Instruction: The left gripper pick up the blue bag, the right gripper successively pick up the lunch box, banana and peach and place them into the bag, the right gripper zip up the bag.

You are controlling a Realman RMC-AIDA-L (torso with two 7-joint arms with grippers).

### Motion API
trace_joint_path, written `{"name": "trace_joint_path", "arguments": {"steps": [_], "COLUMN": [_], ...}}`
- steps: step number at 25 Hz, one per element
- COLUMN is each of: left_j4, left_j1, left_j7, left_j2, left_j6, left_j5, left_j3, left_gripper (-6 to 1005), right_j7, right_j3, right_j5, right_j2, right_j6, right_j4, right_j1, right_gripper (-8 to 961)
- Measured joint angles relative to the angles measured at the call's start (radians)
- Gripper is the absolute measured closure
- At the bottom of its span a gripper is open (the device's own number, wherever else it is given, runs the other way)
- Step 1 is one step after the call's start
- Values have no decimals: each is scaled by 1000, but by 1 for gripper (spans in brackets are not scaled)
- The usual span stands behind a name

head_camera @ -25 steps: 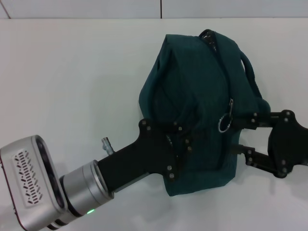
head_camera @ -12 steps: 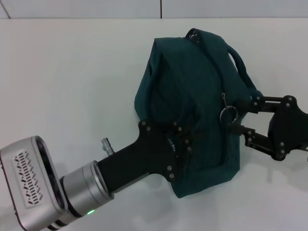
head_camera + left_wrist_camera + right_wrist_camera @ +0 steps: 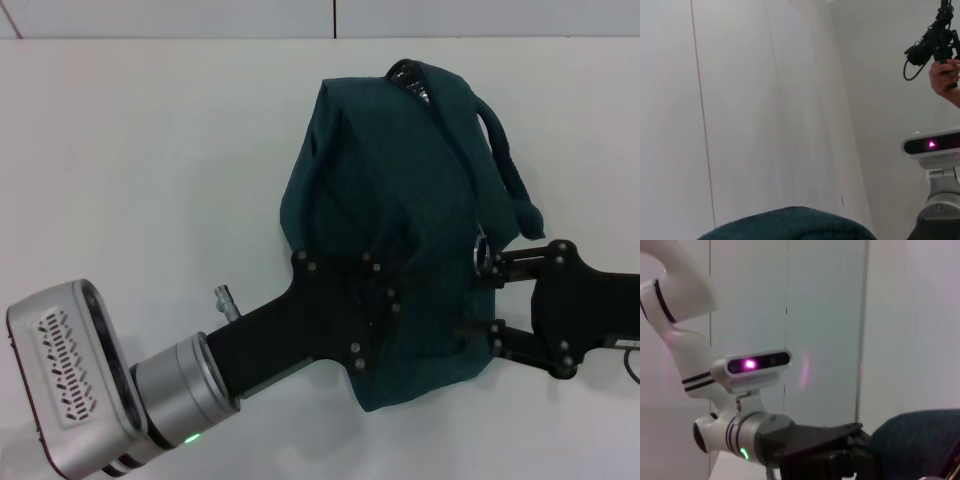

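The blue bag [image 3: 400, 180] lies on the white table, bulging, with one rolled handle [image 3: 505, 165] at its far right. My left gripper [image 3: 385, 292] is shut on the bag's near left side. My right gripper [image 3: 482, 298] is open against the bag's near right side. Its upper finger [image 3: 505, 262] touches the metal ring pull [image 3: 482, 252] of the zipper. The lunch box, banana and peach are out of view. In the right wrist view the left gripper's black claw [image 3: 815, 445] meets the bag [image 3: 920, 440]. The left wrist view shows only the bag's top [image 3: 790, 222].
White table [image 3: 150, 180] stretches to the left and behind the bag, ending at a wall. The left wrist view shows the right arm's wrist camera [image 3: 932, 145] and a person's hand [image 3: 945, 80] holding a black device high up.
My right gripper came nearer and pushed in against the bag's near right side. The ring pull slid nearer along the zipper. The bag shifted a little left; the left gripper kept its hold.
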Motion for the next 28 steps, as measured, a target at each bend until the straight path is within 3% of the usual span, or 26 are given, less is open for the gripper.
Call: {"name": "trace_joint_path", "arguments": {"steps": [11,28], "left_j4": [-6,-8], "left_j1": [0,7], "left_j7": [0,0], "left_j2": [0,2], "left_j6": [-2,-2], "left_j5": [-2,-7], "left_j3": [0,-1], "left_gripper": [956,956], "right_j7": [-5,-64], "right_j3": [90,93], "right_j5": [17,24], "right_j2": [6,7], "right_j6": [-9,-43], "right_j4": [8,14], "right_j1": [-4,-7], "right_gripper": [606,752]}}
